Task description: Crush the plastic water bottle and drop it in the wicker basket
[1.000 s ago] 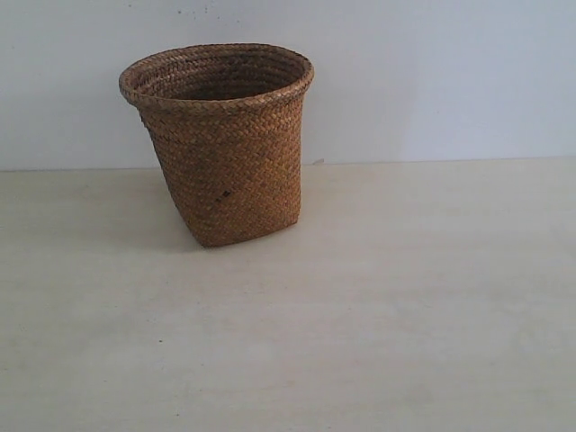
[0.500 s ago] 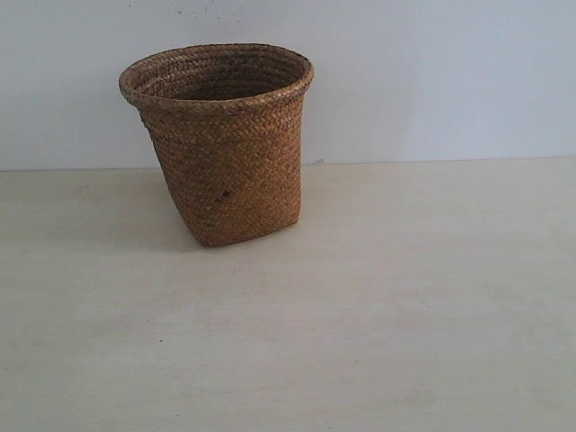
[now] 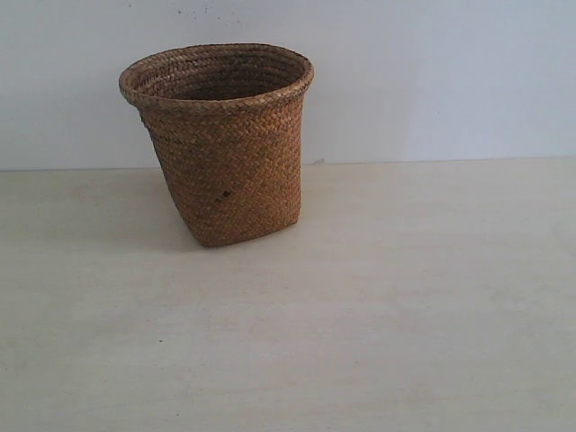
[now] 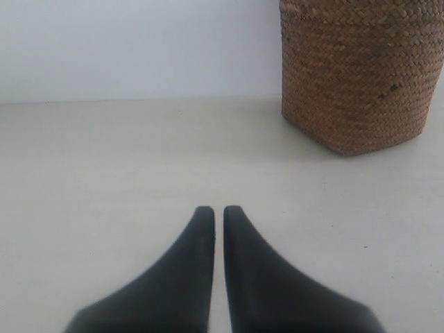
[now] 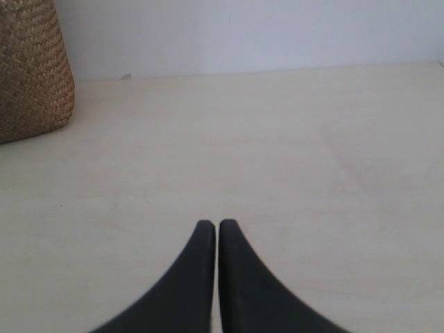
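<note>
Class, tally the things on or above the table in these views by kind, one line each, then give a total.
Wicker basket: 1
Robot hands: 2 (left hand, right hand, both shut and empty)
Total: 3

The wicker basket (image 3: pixel 225 153) shows only the upper ring of its inside; its near wall hides the depth and floor. The dark spot (image 3: pixel 225 193) on its side is too small to identify. Both wrist views cut the basket off at the frame's edge, and the left gripper (image 4: pixel 218 211) and right gripper (image 5: pixel 211 225) run out of frame behind their fingers.
</note>
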{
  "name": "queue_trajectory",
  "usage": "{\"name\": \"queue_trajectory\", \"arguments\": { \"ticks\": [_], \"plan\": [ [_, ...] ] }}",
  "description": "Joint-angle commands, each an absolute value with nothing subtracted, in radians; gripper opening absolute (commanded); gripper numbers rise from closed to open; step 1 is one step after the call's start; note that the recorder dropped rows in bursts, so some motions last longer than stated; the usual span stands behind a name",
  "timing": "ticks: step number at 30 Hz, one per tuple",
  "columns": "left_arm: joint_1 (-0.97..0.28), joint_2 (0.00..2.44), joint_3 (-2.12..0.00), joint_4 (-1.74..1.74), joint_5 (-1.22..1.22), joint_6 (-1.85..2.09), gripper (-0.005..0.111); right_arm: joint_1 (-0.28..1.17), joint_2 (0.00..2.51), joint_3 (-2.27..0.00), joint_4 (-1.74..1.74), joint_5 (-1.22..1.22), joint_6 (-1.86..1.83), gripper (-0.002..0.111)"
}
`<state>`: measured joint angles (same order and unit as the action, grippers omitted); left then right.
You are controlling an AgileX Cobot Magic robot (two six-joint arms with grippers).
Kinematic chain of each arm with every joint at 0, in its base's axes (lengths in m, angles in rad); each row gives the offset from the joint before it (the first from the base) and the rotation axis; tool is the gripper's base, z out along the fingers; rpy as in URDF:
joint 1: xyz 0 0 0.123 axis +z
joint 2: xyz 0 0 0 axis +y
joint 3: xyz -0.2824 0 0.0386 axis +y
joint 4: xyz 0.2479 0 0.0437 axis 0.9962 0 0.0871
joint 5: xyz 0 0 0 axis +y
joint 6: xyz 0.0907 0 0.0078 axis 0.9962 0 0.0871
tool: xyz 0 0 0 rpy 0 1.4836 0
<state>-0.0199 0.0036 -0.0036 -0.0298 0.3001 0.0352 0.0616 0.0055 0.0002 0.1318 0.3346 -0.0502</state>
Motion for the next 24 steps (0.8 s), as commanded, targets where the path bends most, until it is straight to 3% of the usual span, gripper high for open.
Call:
{"name": "queue_trajectory", "arguments": {
  "ticks": [1,24],
  "plan": [
    [-0.017,0.000,0.000,-0.042,0.298,0.038,0.004,0.058,0.000,0.000,0.125,0.335,-0.118,0.000],
    [-0.017,0.000,0.000,-0.042,0.298,0.038,0.004,0.058,0.000,0.000,0.109,0.335,-0.050,0.000]
  ]
}}
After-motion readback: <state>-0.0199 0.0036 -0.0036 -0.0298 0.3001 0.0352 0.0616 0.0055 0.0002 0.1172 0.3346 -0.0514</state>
